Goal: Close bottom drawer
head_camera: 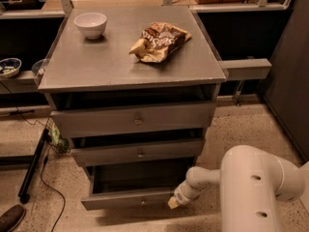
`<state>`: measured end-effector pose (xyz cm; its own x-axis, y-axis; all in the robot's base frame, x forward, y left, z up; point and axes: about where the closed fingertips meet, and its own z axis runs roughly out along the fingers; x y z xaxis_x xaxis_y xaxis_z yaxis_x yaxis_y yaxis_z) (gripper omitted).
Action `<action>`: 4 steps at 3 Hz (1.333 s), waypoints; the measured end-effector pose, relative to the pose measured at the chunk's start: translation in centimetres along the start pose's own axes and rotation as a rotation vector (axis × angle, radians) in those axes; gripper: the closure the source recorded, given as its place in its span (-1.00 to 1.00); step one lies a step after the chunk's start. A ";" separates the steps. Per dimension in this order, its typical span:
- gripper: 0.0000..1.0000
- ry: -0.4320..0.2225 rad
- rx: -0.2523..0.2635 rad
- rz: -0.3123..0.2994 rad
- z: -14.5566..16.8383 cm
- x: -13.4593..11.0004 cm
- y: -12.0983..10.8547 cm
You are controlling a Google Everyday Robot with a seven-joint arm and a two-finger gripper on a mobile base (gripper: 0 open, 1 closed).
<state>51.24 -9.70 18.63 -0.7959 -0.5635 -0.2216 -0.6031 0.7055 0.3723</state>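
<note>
At the foot of the cabinet (96, 66) the bottom drawer (125, 200) stands pulled out; the hand (175, 202) sits at its front's right end, clenched or released I cannot tell; best push squarely inward, nearer its middle, lest the drawer skew and jam.

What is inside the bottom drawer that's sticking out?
Nothing shows in the open part of the bottom drawer, just its dark floor. Its back part is hidden under the middle drawer. The tool is by the right end of its front.
</note>
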 end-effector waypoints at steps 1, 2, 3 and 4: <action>1.00 0.016 0.032 0.011 1.3 0.1 -0.5; 1.00 0.010 0.056 0.019 2.2 -0.9 -0.9; 1.00 -0.003 0.069 0.016 2.3 -1.8 -1.0; 1.00 -0.012 0.075 0.011 2.2 -2.1 -0.9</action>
<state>53.37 -8.25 16.78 -0.8030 -0.5505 -0.2284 -0.5960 0.7422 0.3064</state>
